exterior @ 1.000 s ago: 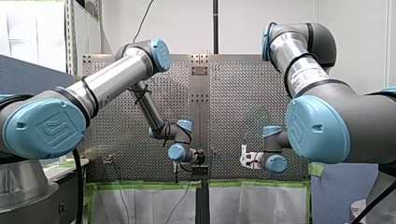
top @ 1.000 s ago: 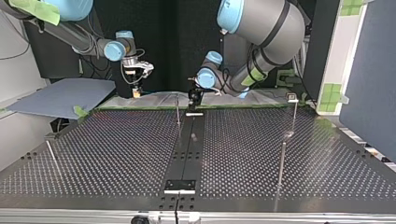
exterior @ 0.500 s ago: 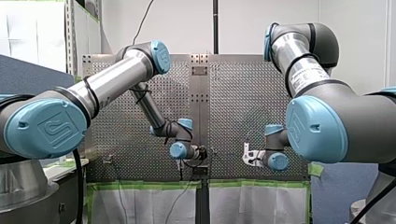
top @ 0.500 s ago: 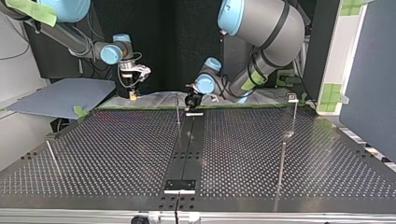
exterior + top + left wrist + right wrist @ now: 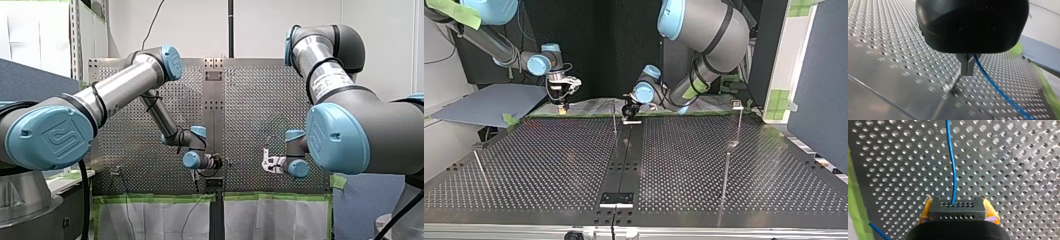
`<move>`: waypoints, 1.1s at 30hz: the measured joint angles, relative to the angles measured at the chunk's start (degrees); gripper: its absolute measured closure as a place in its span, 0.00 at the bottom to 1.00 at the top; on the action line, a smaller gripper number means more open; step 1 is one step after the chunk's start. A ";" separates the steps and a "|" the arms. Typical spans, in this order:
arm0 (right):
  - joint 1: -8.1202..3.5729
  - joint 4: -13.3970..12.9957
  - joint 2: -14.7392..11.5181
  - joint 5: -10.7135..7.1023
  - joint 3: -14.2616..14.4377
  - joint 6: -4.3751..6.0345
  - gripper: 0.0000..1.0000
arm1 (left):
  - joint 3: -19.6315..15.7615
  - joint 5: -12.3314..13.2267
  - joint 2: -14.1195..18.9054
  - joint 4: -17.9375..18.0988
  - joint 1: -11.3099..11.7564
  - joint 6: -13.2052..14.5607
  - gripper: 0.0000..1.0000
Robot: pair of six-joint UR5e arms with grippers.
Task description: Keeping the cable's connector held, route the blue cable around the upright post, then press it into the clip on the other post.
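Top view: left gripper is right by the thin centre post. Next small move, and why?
Probably carry the blue cable round the upright post with my left gripper, which hangs just beside it. My right gripper has the connector clamped between yellow pads, cable leading ahead; the left's fingers are closed with the cable alongside, so routing seems due.

Front view: white wall (image 5: 260, 30) at the far side, evenly lit, with a dark pole (image 5: 230, 27) up its middle. Slotted rail (image 5: 75, 40) at far left. Green tape (image 5: 270, 197) edges my perforated desk (image 5: 549, 160), and a white sheet (image 5: 150, 220) hangs below it.

Top view: black backdrop (image 5: 609, 45) far off. Grey-blue board (image 5: 489, 102) lies at left. Blue-grey partition (image 5: 819, 90) at right.
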 joint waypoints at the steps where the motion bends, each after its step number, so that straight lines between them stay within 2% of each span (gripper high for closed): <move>1: -0.14 0.10 0.00 -0.11 -0.34 0.07 1.00 | 0.07 -0.03 -0.32 -0.09 0.08 -0.03 0.98; 7: -0.65 1.36 0.03 -0.35 -1.70 0.09 1.00 | 0.21 -0.01 -0.93 -0.30 0.48 0.10 0.98; 12: -0.84 1.83 0.03 -0.43 -1.95 -0.01 1.00 | 0.22 0.02 -0.87 -0.72 0.67 1.73 0.95; 14: -0.88 1.87 0.04 -0.47 -1.96 -0.06 1.00 | 0.23 -0.07 -0.85 -1.08 0.76 2.91 0.62; 15: -0.89 1.90 0.04 -0.48 -1.97 -0.07 1.00 | 0.24 -0.18 -0.85 -1.25 0.80 3.40 0.62; 16: -0.89 1.92 0.04 -0.50 -1.97 -0.09 1.00 | 0.24 -0.40 -0.84 -1.44 0.86 4.02 0.22; 17: -0.89 1.94 0.03 -0.52 -1.97 -0.10 1.00 | 0.24 -0.64 -0.84 -1.54 0.88 4.47 0.13; 18: -0.90 1.95 0.04 -0.54 -1.98 -0.10 1.00 | 0.25 -0.93 -0.84 -1.64 0.89 4.90 0.13; 19: -0.91 1.97 0.03 -0.58 -1.98 -0.11 1.00 | 0.24 -1.37 -0.83 -1.80 0.85 5.46 0.00; 25: -0.95 2.44 0.03 -0.68 -1.98 -0.08 1.00 | 0.22 -3.21 -0.12 -3.85 0.50 8.30 0.00; 33: -1.71 4.03 0.03 -0.71 -1.98 -0.01 1.00 | 0.19 -2.93 1.98 -7.42 -0.43 11.94 0.00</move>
